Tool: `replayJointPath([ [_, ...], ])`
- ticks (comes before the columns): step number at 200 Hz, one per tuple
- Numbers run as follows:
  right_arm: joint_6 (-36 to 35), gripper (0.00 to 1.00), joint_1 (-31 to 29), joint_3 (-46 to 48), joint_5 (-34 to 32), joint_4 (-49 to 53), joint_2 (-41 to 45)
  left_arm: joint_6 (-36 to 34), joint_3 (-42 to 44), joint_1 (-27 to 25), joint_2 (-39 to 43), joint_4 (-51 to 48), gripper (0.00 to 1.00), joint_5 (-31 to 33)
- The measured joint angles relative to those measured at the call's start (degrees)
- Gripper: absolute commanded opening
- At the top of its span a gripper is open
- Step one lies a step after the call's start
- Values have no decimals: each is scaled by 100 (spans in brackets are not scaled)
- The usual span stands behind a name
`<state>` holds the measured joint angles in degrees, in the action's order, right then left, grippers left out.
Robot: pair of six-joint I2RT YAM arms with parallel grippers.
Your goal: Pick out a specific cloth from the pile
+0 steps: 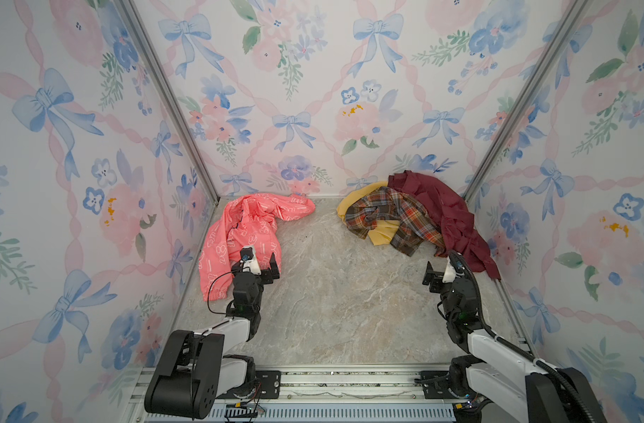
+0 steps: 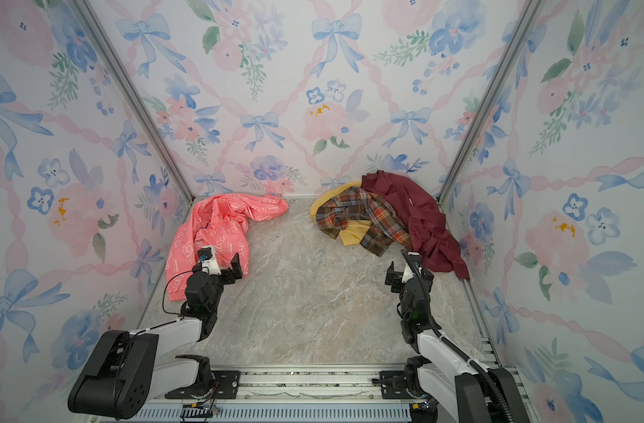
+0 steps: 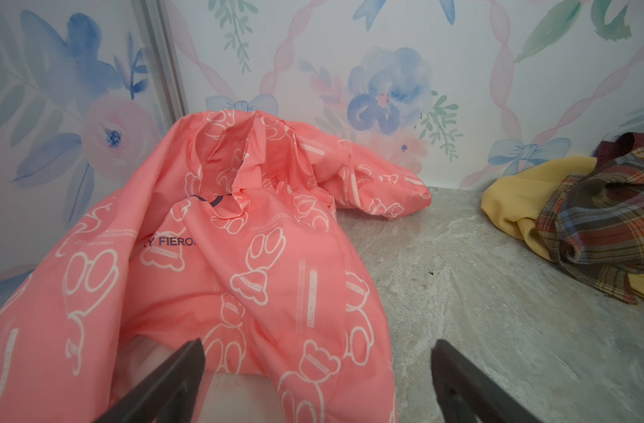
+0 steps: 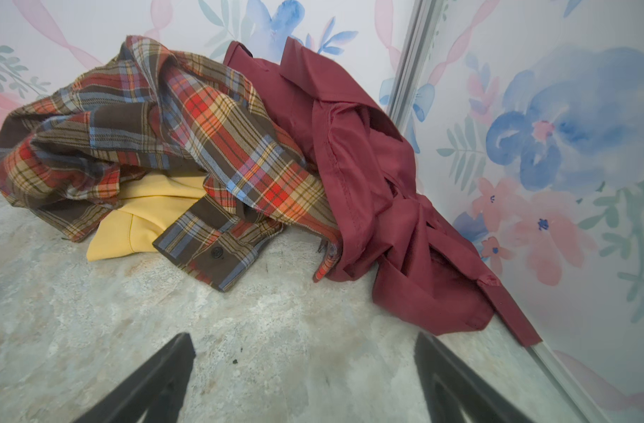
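cloth (image 1: 221, 234) sits at low left arm's (image 1: 245, 289) spread jaws.

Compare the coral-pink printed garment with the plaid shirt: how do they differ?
Pattern: the coral-pink garment carries white outline bears on one colour; the plaid shirt is orange-brown checks crossed with blue.
Place: the coral-pink garment lies alone at the left; the plaid shirt is heaped at the right, over a mustard yellow garment and against a maroon garment.
Both lie crumpled on the tabletop near the back wall.
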<state>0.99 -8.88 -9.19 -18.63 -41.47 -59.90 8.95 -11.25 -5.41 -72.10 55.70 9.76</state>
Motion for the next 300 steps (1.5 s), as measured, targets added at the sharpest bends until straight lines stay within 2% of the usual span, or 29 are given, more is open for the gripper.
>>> replayJointPath([
  [37, -44, 97, 2, 0, -2, -625, -579, 2, 39, 249, -415, 481, 98, -13],
  [97, -173, 97, 17, -20, -2, -1751, -1755, -129, 214, 199, -1578, 1893, 98, 50],
  [144, -487, 97, -94, -155, 39, -2741, -3086, -258, 210, 79, -1655, 2234, 98, 173],
  [176, -487, 97, 11, -597, 203, -2308, -3134, -321, 201, 15, -1661, 2247, 98, 249],
  [191, -337, 97, 382, -1113, 684, -1698, -3073, -341, 201, 15, -1661, 2247, 98, 278],
  [210, -201, 97, 710, -1320, 914, -1556, -2940, -343, 201, 13, -1661, 2247, 98, 295],
  [300, -140, 97, 623, -1320, 1143, -1049, -2907, -387, 201, 13, -1661, 2247, 98, 332],
])
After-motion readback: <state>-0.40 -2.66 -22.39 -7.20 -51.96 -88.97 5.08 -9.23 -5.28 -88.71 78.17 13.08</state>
